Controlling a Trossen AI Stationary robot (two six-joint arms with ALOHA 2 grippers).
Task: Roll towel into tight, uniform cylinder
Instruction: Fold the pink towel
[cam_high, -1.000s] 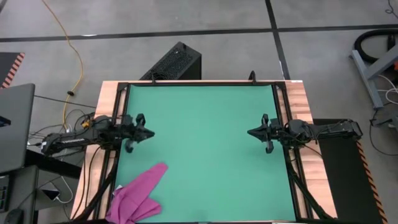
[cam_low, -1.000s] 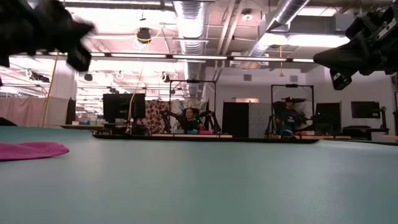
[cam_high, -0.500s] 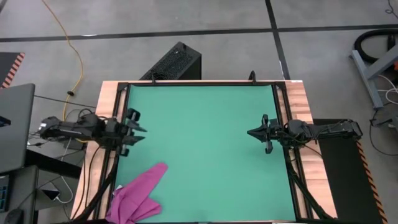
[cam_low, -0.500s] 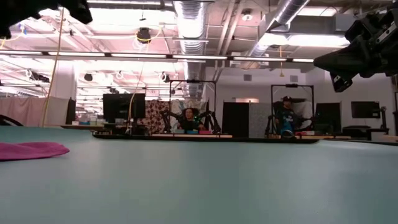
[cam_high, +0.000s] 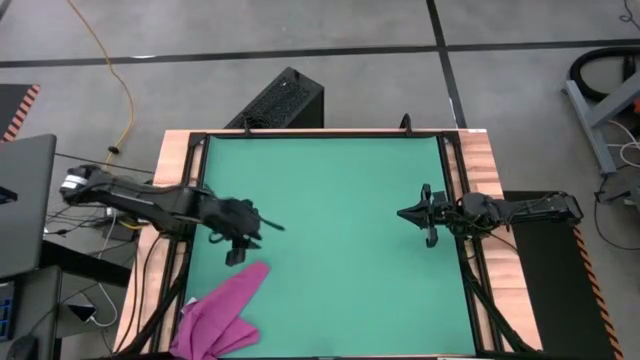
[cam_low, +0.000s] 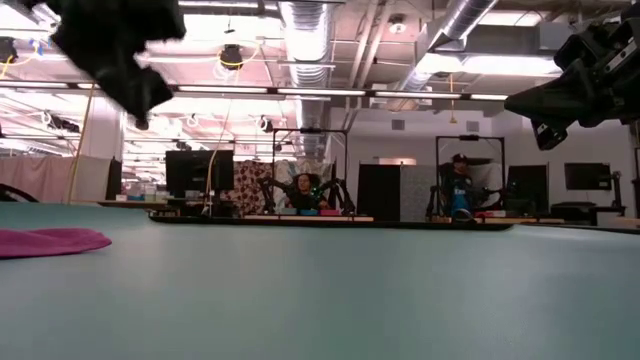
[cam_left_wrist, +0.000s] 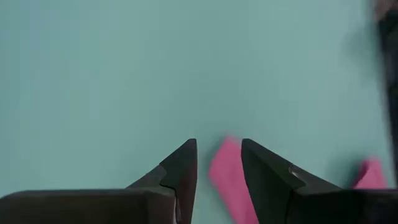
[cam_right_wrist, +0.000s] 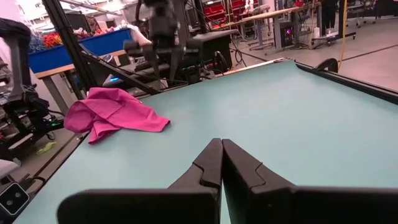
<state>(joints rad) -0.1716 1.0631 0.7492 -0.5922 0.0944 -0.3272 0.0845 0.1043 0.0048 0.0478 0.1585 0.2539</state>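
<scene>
Pink towel (cam_high: 222, 314) — crumpled, unrolled, mat's near-left corner.

Count of things on and around the table (cam_high: 485, 160)

One towel (cam_high: 222, 312), one green mat (cam_high: 330, 200), two arms, each with one end effector: left end effector (cam_high: 252, 232), right end effector (cam_high: 405, 213).

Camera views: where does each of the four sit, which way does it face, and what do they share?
High view: overhead, straight down on the green mat; both arms show, left end effector near the towel.
Low view: at mat height, level into the room; both arms at top, towel at left.
Left wrist view: down past its open fingers at the towel's tip.
Right wrist view: across the mat past its shut fingers to the towel and left arm.
Shared: towel and mat in all four.
</scene>
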